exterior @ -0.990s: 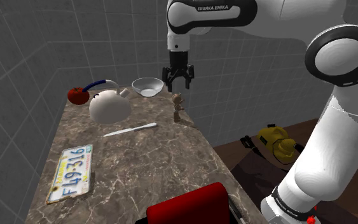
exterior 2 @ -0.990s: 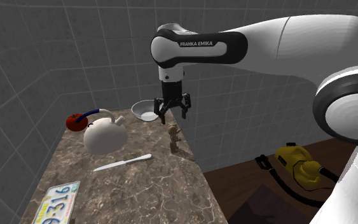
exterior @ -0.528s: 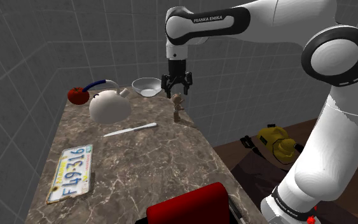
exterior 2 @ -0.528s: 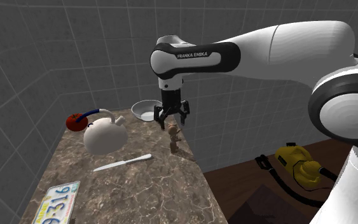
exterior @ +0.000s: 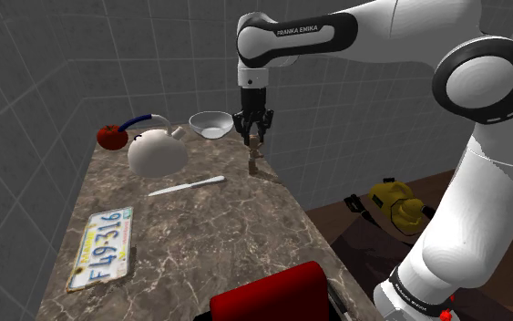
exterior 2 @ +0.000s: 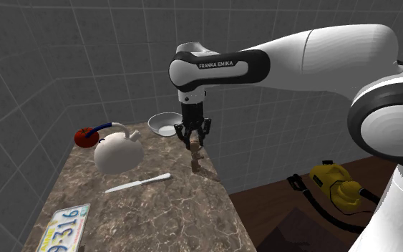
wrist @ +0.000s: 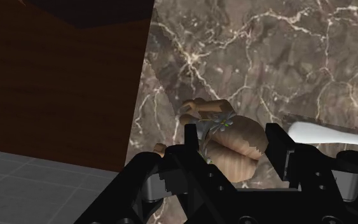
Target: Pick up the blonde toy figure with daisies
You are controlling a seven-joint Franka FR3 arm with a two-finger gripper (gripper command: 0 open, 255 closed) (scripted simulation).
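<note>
**A:** Progress on the pickup, how far would you say?

**B:** Roughly halfway, by my reading. The hand (exterior 2: pixel 193 139) hangs straight down over the toy figure (exterior 2: pixel 195 159). The figure stands upright on the marble counter (exterior: pixel 200 237), close to the edge at the shoulder view's right. It is nearer the camera than the white bowl (exterior: pixel 210 123).

**A:** And the fingers?

**B:** Apart. In the wrist view, one of the black fingers (wrist: pixel 192 143) sits on each side of the figure's blonde head, with the small daisies showing between them. They are just beside the head. I cannot tell whether they touch it, and nothing looks squeezed.

**A:** So what counts as done?

**B:** The reach and the lining-up look finished, since the head is centred in the gap. The closing and the lift are left. The figure's feet rest on the counter, so it has not yet been raised.

**A:** Anything nearby to worry about?

**B:** The white kettle (exterior: pixel 157 150) and the knife (exterior: pixel 186 186) lie well apart from the hand, so I expect no clash there. The counter's edge is the risk. An uneven squeeze could tip so slim a figure toward the brown floor (exterior: pixel 354 237).
</note>
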